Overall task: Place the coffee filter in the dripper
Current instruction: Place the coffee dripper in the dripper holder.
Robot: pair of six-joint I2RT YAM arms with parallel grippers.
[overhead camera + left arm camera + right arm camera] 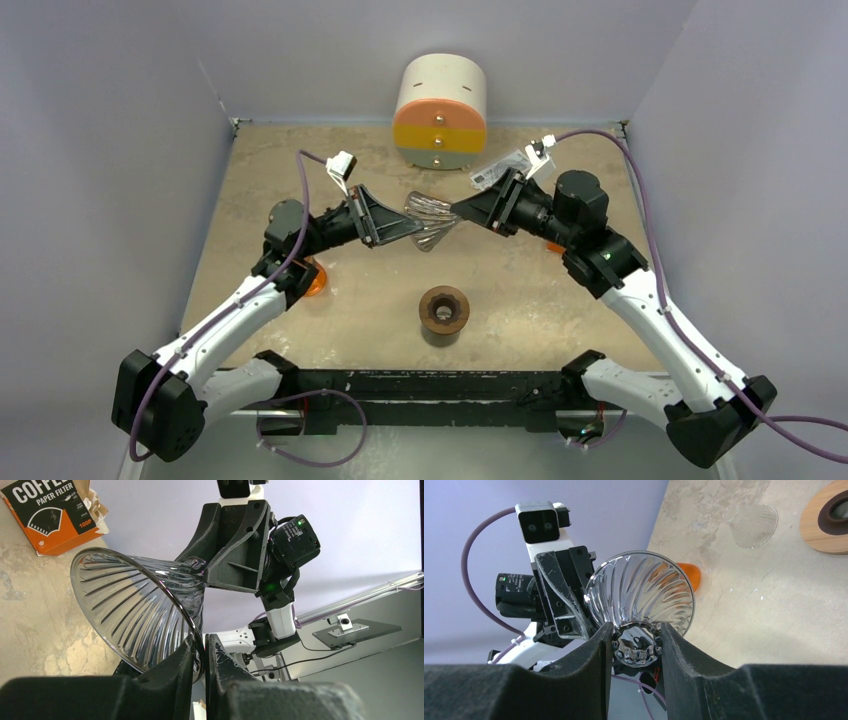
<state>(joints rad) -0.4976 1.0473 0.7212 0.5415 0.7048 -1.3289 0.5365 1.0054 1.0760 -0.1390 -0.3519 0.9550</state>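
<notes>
A clear ribbed glass dripper (pixel 432 218) hangs in the air between my two arms, lying on its side. My left gripper (pixel 415 232) is shut on its wide rim; the thin glass edge sits between the pads in the left wrist view (pixel 204 645). My right gripper (pixel 458 210) is shut on the dripper's narrow scalloped neck (pixel 638 647). The cone (pixel 641 592) opens towards the left arm. An orange box of paper coffee filters (pixel 50 515) lies on the table, its flap torn open. No loose filter shows.
A wooden ring stand with a dark centre (pixel 444 312) stands on the table near the front. A white, orange, yellow and grey cylinder (pixel 441 112) stands at the back. A small orange object (pixel 315 277) sits by the left arm. Walls close in on both sides.
</notes>
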